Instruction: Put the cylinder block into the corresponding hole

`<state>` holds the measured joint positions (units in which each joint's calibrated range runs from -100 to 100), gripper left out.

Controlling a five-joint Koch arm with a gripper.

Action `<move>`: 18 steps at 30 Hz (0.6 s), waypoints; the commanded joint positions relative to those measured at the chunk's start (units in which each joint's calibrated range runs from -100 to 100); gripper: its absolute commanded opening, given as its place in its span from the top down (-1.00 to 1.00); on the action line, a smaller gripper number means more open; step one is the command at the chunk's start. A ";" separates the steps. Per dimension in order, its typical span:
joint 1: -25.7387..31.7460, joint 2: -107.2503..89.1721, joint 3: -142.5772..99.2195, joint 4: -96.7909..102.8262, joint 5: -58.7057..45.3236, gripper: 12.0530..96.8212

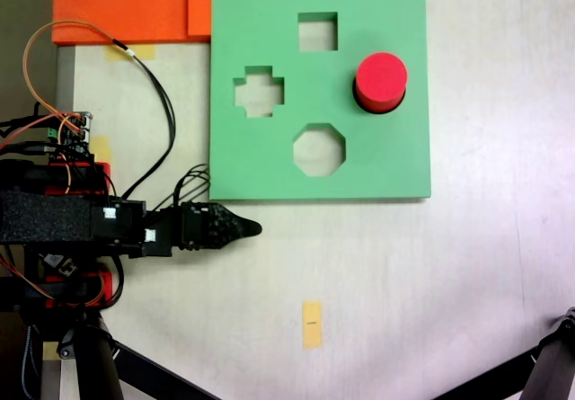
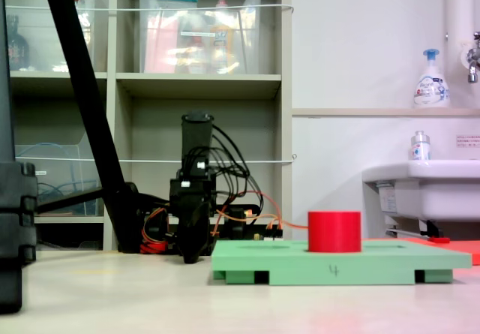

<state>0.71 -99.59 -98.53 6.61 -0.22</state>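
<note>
1. The arm [image 1: 81,220] is black throughout, built of blocky housings with small white patches along its upper side.
2. The gripper [image 1: 243,228] tapers to a dark rounded point.
3. Thin black cables [image 1: 157,103] loop off the body; an orange wire [image 1: 40,45] arcs beside them (both bundle again near the arm in the other fixed view).
4. Red parts [image 1: 85,171] show at the base.

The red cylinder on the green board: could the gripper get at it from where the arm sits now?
Probably yes. The cylinder block stands proud of the green board with nothing beside or above it, and the gripper lies off the board's near edge with bare table between.
</note>
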 commanded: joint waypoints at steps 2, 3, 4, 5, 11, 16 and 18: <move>-1.27 -0.41 -1.47 -4.44 0.00 0.24; -1.66 -0.41 -1.47 -4.44 0.00 0.23; -1.86 -0.41 -1.47 -4.63 0.05 0.23; -2.15 -0.41 -1.47 -4.83 0.15 0.23; -2.49 -0.41 -1.47 -4.92 0.29 0.08; -2.49 -0.41 -1.47 -4.35 0.29 0.08; -2.49 -0.41 -1.47 -4.35 0.29 0.08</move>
<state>-1.44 -99.59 -98.53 6.41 -0.17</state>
